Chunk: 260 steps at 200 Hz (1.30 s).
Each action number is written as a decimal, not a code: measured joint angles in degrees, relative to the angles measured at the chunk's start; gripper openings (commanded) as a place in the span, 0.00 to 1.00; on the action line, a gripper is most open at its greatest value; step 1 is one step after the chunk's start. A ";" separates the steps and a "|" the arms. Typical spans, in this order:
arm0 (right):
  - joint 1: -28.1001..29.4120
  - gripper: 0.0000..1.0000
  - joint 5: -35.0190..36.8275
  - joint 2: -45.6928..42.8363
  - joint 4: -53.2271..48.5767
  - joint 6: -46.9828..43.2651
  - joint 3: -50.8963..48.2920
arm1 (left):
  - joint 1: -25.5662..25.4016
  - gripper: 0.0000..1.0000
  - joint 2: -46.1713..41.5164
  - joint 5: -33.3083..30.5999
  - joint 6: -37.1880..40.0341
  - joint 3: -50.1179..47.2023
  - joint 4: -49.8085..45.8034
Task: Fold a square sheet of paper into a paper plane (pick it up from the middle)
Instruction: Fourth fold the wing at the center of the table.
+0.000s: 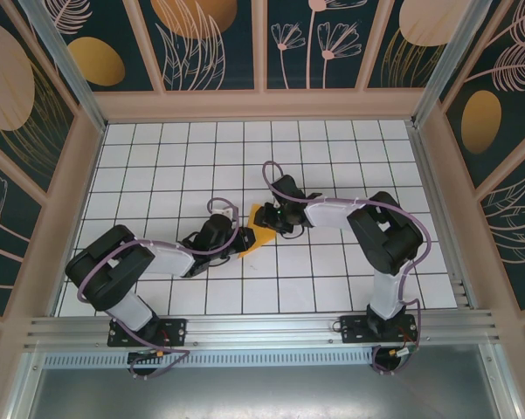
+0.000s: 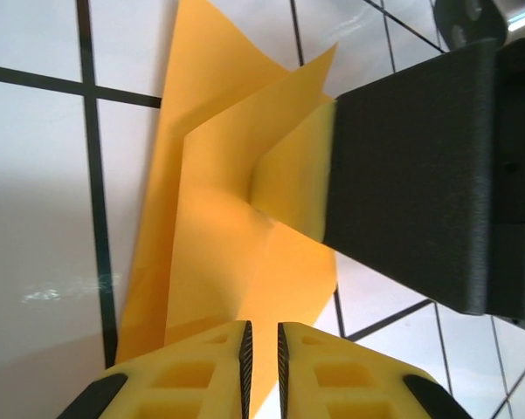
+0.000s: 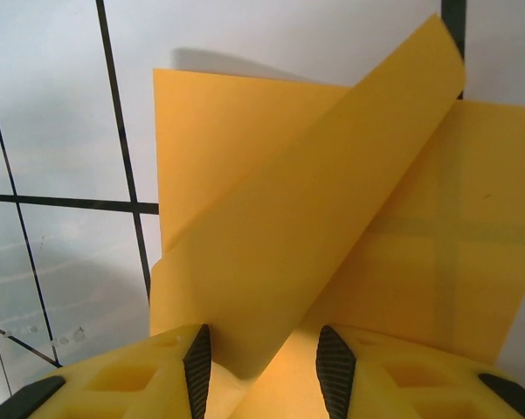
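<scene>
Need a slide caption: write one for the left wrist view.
Left pincer is nearly shut at the near edge of the creased paper; a flap stands against the right pincer.

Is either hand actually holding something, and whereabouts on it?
Cannot be told: the left hand is nearly closed at the edge of the orange paper, while the right hand stands open around a raised flap.

paper point(image 2: 218, 262) edge hidden behind left hand point(image 2: 262, 349), grip unclear, fingers point(image 2: 192, 377) cut off below
</scene>
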 measured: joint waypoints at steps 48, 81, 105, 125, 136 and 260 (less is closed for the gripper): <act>0.00 0.44 0.02 0.42 -0.46 0.00 0.59 | 0.00 0.18 0.81 -1.14 0.20 0.57 -1.79; 0.00 0.44 0.04 0.76 -1.05 0.02 1.09 | 0.00 0.18 1.33 -1.31 0.20 0.85 -1.99; 0.00 0.44 0.09 0.92 -1.46 0.02 1.40 | 0.00 0.17 1.51 -1.33 0.20 0.90 -2.01; 0.00 0.44 0.22 1.05 -1.84 0.00 1.66 | 0.00 0.18 1.53 -1.33 0.20 0.92 -2.01; 0.00 0.44 0.24 1.16 -1.99 0.02 1.86 | 0.00 0.18 1.53 -1.36 0.20 0.98 -2.21; 0.94 0.43 2.84 3.15 -6.88 0.13 5.46 | 1.16 0.24 -5.88 -0.20 -0.57 -0.42 -3.26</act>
